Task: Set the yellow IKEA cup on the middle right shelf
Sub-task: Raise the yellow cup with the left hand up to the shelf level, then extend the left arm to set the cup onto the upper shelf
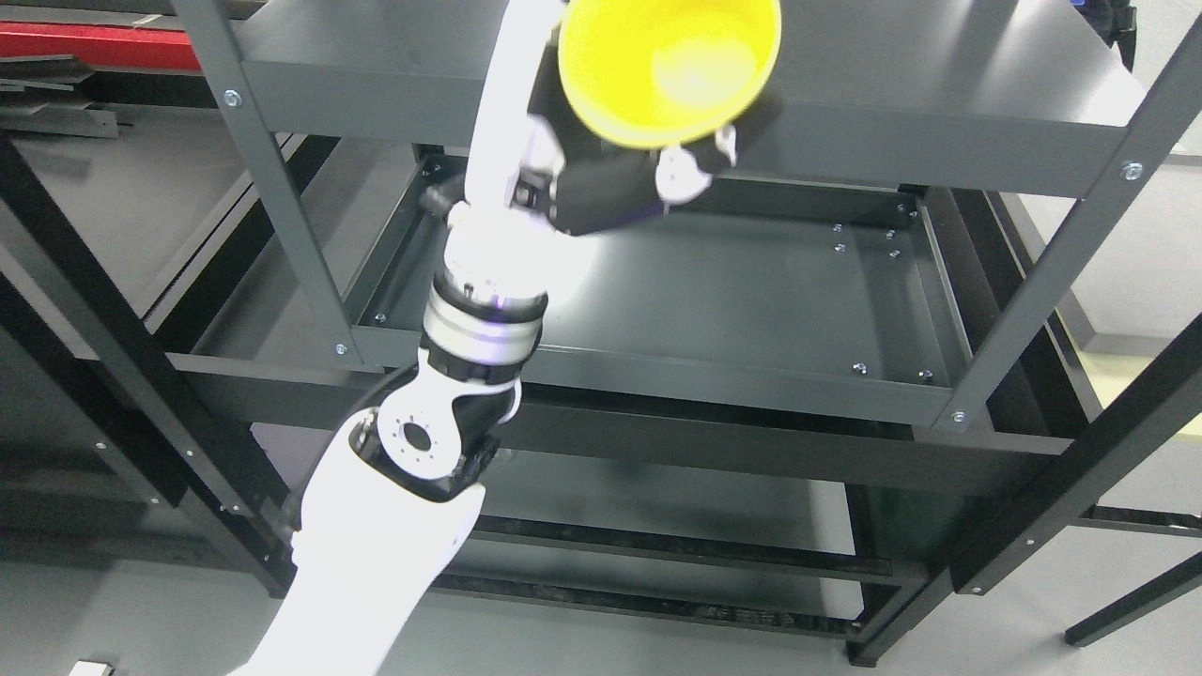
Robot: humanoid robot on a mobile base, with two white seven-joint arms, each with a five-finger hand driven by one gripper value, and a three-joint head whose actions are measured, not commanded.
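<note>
Left hand [627, 178] raised at picture top, dark fingers [695, 169] clamped on yellow cup [669, 68]. Cup held in air, mouth toward camera, in front of upper shelf [939, 103] edge. Middle shelf [732, 291] below, bare. Dark metal rack post [1061, 272] at right.

red panel [94, 42] upper left; grey floor [1108, 601] beneath
</note>
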